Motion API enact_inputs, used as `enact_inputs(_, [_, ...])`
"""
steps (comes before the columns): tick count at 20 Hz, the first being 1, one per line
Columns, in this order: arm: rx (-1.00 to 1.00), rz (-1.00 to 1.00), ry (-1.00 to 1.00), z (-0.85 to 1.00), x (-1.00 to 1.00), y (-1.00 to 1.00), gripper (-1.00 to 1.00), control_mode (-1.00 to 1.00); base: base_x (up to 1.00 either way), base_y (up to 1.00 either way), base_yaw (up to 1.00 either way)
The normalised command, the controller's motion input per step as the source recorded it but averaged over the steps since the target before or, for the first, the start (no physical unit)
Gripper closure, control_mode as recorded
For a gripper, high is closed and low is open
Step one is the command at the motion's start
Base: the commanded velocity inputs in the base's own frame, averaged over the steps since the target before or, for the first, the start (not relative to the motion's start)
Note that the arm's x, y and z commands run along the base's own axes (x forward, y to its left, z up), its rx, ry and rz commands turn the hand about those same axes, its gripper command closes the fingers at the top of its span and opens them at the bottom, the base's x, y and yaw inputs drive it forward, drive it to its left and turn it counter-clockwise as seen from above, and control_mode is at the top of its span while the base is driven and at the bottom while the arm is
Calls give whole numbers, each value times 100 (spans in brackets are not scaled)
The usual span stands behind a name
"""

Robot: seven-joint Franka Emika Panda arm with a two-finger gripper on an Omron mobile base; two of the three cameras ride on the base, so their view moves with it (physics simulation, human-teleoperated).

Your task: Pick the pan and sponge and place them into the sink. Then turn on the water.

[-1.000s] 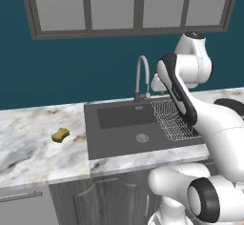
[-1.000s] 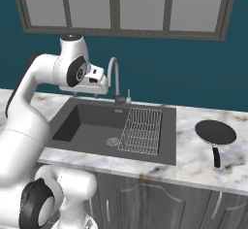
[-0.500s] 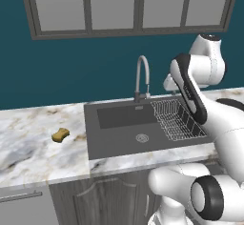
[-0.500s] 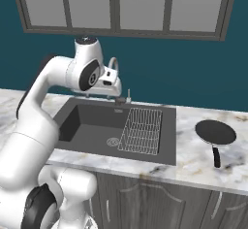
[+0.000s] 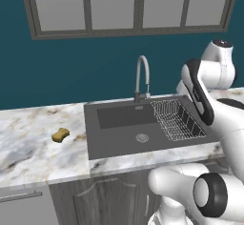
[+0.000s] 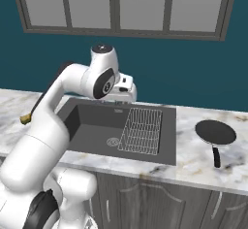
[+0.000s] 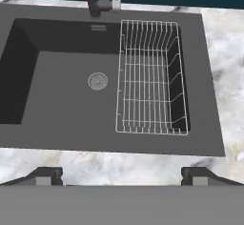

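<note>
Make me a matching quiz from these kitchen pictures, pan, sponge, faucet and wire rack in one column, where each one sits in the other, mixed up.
1. pan
2. sponge
3. faucet
4. wire rack

A. behind the sink, at its back edge
B. on the counter left of the sink
C. inside the sink, right part
D. on the counter right of the sink

Pairs: 1-D, 2-B, 3-A, 4-C

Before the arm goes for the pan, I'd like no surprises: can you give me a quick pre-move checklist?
1. Gripper open, nothing between the fingers: ok.
2. Pan upright on the counter right of the sink, handle toward the front edge: ok.
3. Sink basin free of items; wire rack in its right part: ok.
4. Sponge on the counter left of the sink: ok.
5. Faucet not running: ok.
</note>
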Motion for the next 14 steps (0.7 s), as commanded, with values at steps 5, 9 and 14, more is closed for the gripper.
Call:
enact_inputs(5, [-4,0,0,-25,16,-58,-100,-100,0,0,0])
enact_inputs(9, [-4,0,0,-26,21,-59,-100,-100,0,0,0])
enact_inputs(14, [-3,0,0,-28,23,-57,-100,-100,0,0,0])
